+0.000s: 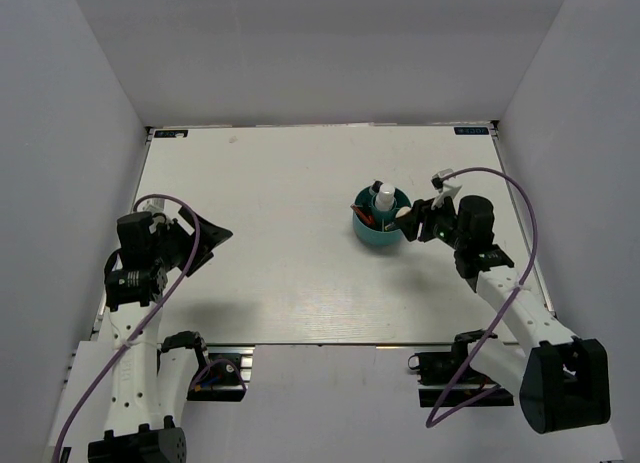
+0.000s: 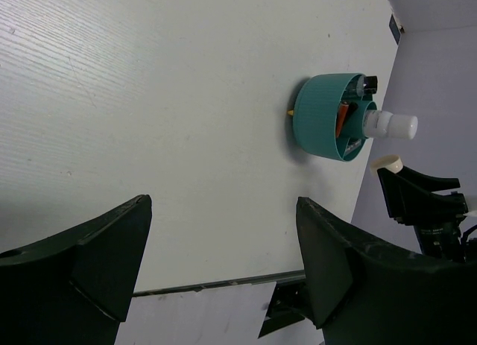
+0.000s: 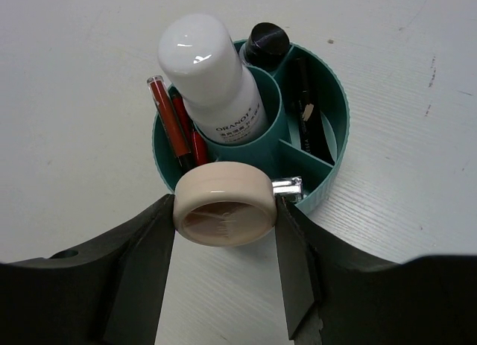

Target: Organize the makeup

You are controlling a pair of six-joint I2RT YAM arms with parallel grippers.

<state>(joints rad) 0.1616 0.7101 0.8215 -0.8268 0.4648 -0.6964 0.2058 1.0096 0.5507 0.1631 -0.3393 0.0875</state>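
**Cream compact pinched at the cup's near wall, with a short way forward to go**

Cream-coloured and round, the compact (image 3: pixel 223 203) sits right between the fingers of the right pincer (image 3: pixel 226 222). It is clamped across its width, with its flat face turned back toward the wrist. Just past the right finger a small silvery piece (image 3: pixel 288 185) shows at the rim; what it is cannot be told.

Directly ahead of the pincer is the teal divided cup (image 3: pixel 322 190). The compact covers the cup's near wall, so the nearest compartment is hidden. In the left wrist view the compact appears to hang a little above rim height, at or just outside the cup's edge on the pincer's own side.

The move therefore probably turns on a short advance straight ahead and then down, enough for the disc to clear that wall.

Farther in, the white bottle (image 3: pixel 212 80) stands in the centre well, close ahead of the compact, and looks likely to limit that advance. The red sticks (image 3: pixel 170 121) lean in the compartment ahead-left and the black sticks (image 3: pixel 307 110) in the one ahead-right. A black-capped item (image 3: pixel 267 43) stands at the far side.

Well away across the table (image 3: pixel 67 69), the left pincer (image 2: pixel 222 237) is spread wide and holds nothing. The right arm is far nearer and suits this placement.
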